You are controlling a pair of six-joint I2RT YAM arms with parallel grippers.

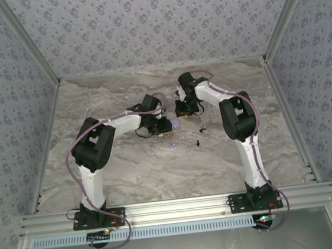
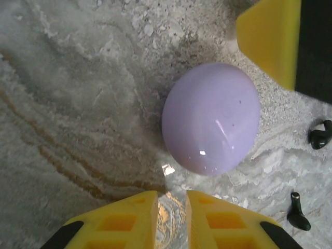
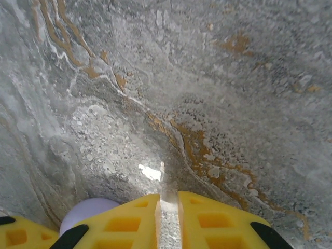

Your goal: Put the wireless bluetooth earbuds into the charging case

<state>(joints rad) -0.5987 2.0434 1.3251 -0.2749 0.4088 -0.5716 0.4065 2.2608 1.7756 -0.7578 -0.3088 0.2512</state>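
Note:
The closed lilac egg-shaped charging case (image 2: 211, 118) lies on the marble table, just ahead of my left gripper (image 2: 172, 194). That gripper's yellow fingers are nearly together with nothing between them. From above, the case (image 1: 176, 123) sits between the left gripper (image 1: 165, 126) and the right gripper (image 1: 183, 108). The right gripper (image 3: 168, 196) is shut over bare table, with the case (image 3: 88, 210) low on its left. Two black earbuds (image 2: 320, 135) (image 2: 298, 212) lie right of the case. Two pale lilac earbuds (image 1: 152, 149) (image 1: 171, 145) lie nearer the arm bases.
A yellow finger of the right gripper (image 2: 270, 36) hangs close beyond the case in the left wrist view. Patterned walls and metal rails (image 1: 41, 66) enclose the table. Open marble lies to the far left and right.

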